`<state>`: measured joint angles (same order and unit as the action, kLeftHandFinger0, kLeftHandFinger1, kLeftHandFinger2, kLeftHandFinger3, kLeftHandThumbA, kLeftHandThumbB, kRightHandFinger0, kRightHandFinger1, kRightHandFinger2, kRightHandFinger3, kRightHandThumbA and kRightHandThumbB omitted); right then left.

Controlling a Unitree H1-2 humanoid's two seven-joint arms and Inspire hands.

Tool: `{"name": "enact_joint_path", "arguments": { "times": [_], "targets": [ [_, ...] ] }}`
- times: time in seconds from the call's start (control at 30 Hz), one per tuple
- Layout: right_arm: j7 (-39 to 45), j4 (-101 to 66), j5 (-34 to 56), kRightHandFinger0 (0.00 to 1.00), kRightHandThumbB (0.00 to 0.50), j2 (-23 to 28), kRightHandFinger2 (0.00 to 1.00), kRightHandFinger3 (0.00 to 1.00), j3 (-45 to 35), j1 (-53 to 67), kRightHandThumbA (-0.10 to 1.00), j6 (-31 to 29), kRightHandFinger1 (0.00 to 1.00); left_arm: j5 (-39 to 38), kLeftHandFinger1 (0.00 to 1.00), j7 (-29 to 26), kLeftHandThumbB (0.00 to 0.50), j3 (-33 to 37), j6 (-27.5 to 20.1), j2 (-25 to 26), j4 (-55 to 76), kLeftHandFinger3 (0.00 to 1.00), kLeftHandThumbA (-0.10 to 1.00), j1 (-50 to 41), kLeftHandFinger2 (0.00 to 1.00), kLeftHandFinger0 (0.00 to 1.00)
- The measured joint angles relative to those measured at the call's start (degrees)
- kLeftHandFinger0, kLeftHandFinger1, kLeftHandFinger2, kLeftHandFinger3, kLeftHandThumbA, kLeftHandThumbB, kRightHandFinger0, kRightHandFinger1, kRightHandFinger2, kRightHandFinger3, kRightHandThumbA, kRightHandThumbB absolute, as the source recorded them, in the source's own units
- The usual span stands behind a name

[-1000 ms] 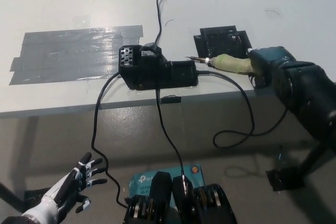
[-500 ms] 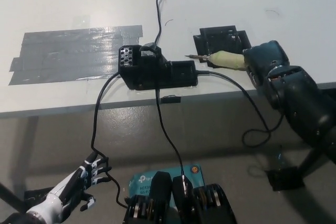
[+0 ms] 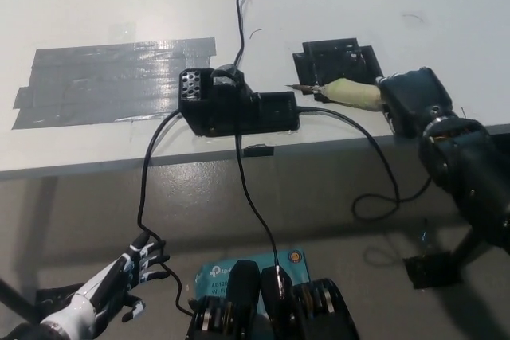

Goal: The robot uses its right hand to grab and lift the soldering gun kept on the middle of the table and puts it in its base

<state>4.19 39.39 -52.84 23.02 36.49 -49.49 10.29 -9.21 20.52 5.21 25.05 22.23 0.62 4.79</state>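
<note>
1. Right hand (image 3: pixel 414 101), black, sits at the table's right edge w/ fingers wrapped round the rear of the soldering gun (image 3: pixel 349 93); a firm grip on it.
2. Gun: pale yellowish handle, thin metal tip pointing to picture left; held roughly level, tip just beside the right end of the base (image 3: pixel 237 106); can't tell if tip touches the base or hangs just above the table.
3. Base: black block near the table's front edge, approx. mid-table; perforated panel at its left end; gun not seated in it yet.
4. Black cable (image 3: pixel 374 173) runs from the base's right side, droops off the table edge and loops below the right arm; other black cables (image 3: pixel 147 189) drop from the base front toward the floor.
5. Flat black plate (image 3: pixel 339 60) lies on the table behind the gun, partly under the handle in this view.
6. Grey tape patch (image 3: pixel 111 79) covers the table (image 3: pixel 96 5) left of the base; a thin wire (image 3: pixel 241 21) rises from the base's top toward the far side.
7. Left hand (image 3: pixel 111 288), white, rests low at lower left, about level with the table top, in front of its edge; fingers spread, holding nothing.
</note>
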Motion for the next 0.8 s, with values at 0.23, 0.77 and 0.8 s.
{"name": "enact_joint_path", "arguments": {
  "times": [0.23,0.77,0.8],
  "targets": [
    [-2.5,-3.2,2.5,0.0,0.003,1.3,0.58,0.44,-6.9,0.4,-0.1,-4.5,0.22,0.1,0.88,0.0,0.357,0.0,0.1,0.1,0.0,1.0,1.0,0.0,1.0,0.78],
    [-8.6,-5.3,3.4,0.0,0.012,2.1,0.48,0.32,-9.9,-1.0,-0.1,-14.6,0.13,0.6,0.86,0.0,0.362,-0.2,0.4,0.2,0.0,1.0,1.0,0.0,1.0,0.66],
    [-8.6,-5.6,3.3,0.0,0.011,2.1,0.45,0.27,-9.6,-1.1,-0.1,-15.0,0.1,0.6,0.86,0.0,0.362,-0.2,0.4,0.2,0.0,1.0,1.0,0.0,1.0,0.66]
  ]
}}
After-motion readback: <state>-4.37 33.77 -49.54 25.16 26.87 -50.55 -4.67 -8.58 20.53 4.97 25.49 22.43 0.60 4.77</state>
